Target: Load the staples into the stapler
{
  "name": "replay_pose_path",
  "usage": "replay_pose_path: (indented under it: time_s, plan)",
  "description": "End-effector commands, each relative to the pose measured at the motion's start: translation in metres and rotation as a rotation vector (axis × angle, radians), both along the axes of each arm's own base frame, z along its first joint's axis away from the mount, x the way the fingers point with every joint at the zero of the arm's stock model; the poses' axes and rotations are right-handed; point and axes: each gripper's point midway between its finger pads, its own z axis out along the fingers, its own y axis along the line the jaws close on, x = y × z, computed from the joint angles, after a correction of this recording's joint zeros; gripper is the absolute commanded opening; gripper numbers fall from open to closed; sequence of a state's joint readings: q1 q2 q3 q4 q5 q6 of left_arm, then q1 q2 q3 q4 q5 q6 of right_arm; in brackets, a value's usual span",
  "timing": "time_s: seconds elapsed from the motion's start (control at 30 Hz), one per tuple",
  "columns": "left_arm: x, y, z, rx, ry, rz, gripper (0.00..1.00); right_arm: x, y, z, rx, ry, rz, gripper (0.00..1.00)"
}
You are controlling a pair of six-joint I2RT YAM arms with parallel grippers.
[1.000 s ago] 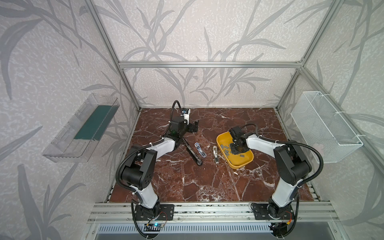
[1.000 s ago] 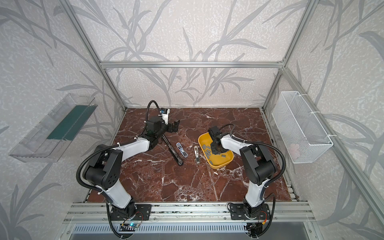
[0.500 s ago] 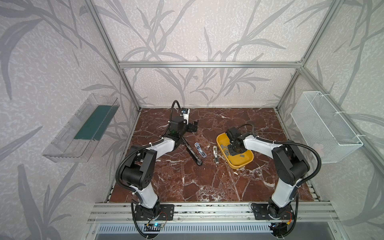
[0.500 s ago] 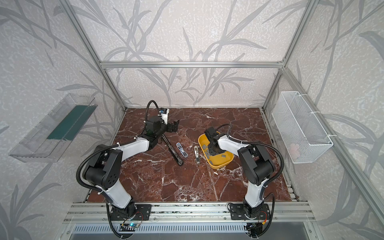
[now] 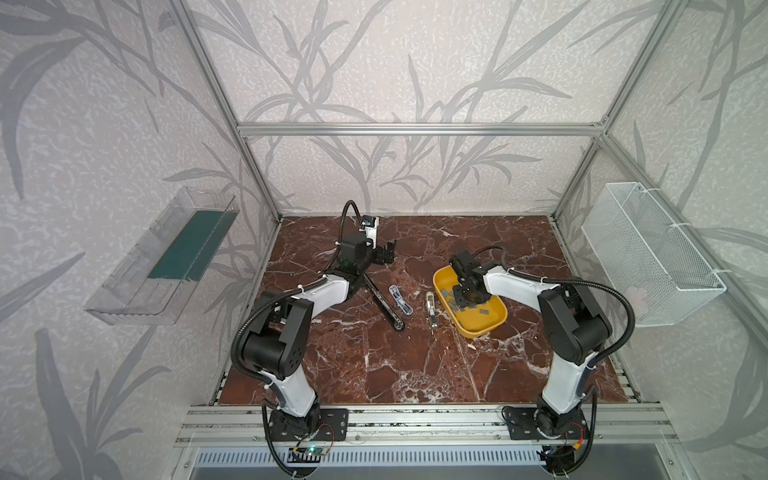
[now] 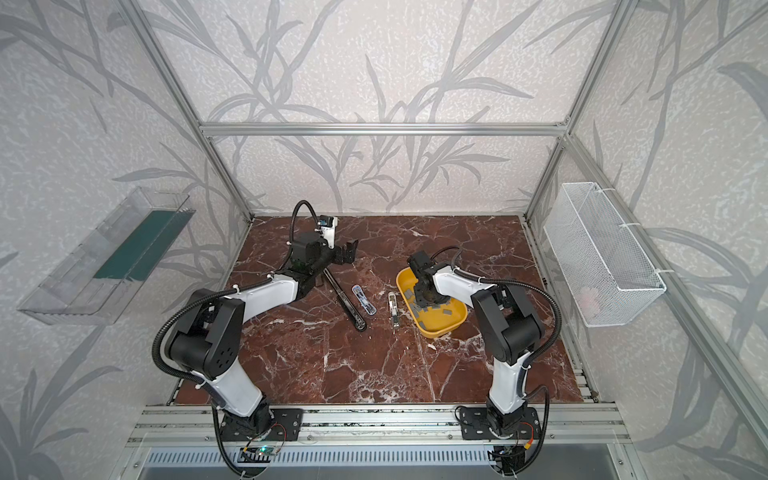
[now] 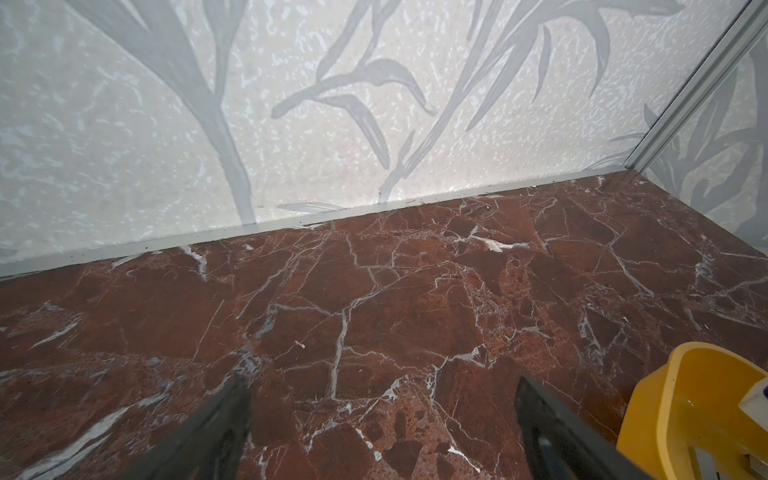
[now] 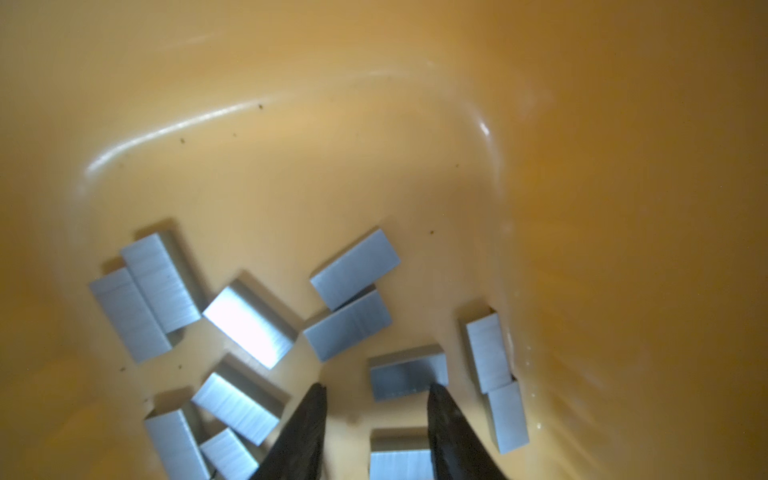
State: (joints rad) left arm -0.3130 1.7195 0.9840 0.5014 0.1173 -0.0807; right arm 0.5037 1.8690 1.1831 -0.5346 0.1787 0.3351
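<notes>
Staples (image 8: 353, 270): short grey strips, loose on the floor of the yellow tray (image 8: 291, 124), some overlapping. All in view lie inside the tray.

Right gripper (image 8: 376, 399): down inside the tray, tips close over its floor. Jaws partly spread, nothing pinched. One strip lies between the fingers, against one of them, with a clear gap to the other. A second strip sits just past the tips, its corner under one tip. The rest fan out beyond and to both sides.

Left gripper (image 7: 382, 407): jaws spread wide, empty, over bare marble table (image 7: 374, 311) outside the tray.

Small silver stapler (image 5: 430, 309): on the table just beside the tray's outer wall. Long black stapler (image 5: 384, 299): farther out from the tray, same side.
</notes>
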Motion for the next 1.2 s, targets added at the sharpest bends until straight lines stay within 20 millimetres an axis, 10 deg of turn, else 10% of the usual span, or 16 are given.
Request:
replay_pose_path:
  time_s: [0.0, 1.17]
  plan:
    - [0.000, 0.001, 0.013, -0.013, -0.034, -0.006, 0.99, -0.006, 0.003, 0.008, 0.048, 0.004, -0.043, 0.45]
    - [-0.003, 0.003, 0.015, -0.020, -0.041, -0.005, 0.99, 0.009, -0.010, -0.013, 0.099, 0.014, -0.210, 0.36]
